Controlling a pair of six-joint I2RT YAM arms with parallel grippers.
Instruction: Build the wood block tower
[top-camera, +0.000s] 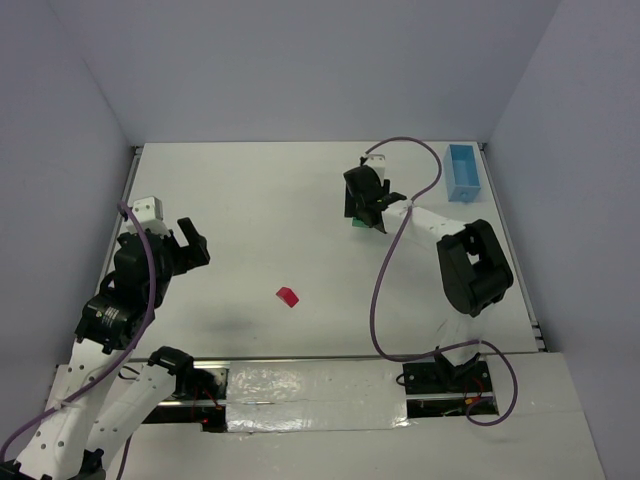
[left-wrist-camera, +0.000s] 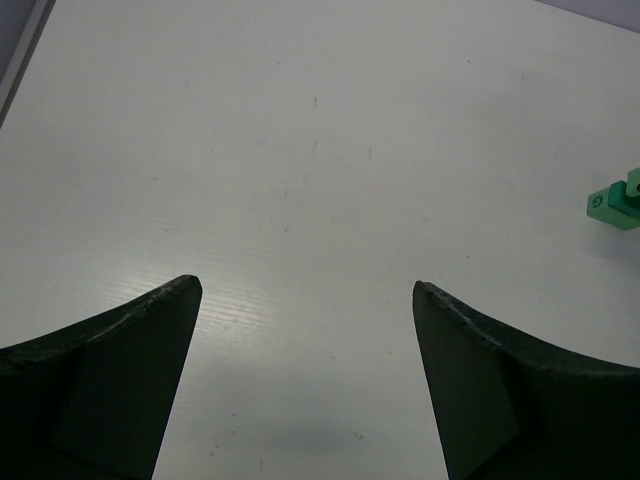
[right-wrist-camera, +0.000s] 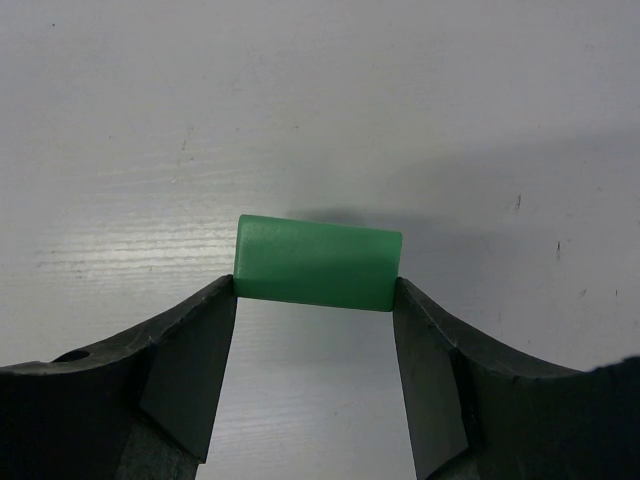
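Observation:
My right gripper (right-wrist-camera: 315, 292) is shut on a green rectangular block (right-wrist-camera: 318, 262), its fingertips pressing on the block's two short ends, low over the white table. In the top view this gripper (top-camera: 364, 212) is at the back right of centre, with green (top-camera: 356, 223) showing beneath it. The left wrist view shows green block pieces (left-wrist-camera: 612, 204) at its far right edge; I cannot tell how they stand. The red roof-shaped wedge (top-camera: 288, 297) lies alone near the table's middle. My left gripper (top-camera: 195, 243) is open and empty at the left, its jaws wide apart (left-wrist-camera: 305, 288) over bare table.
A light blue rectangular tray (top-camera: 463, 172) stands at the back right corner. The right arm's purple cable (top-camera: 382, 280) loops across the table's right side. Grey walls enclose the table on three sides.

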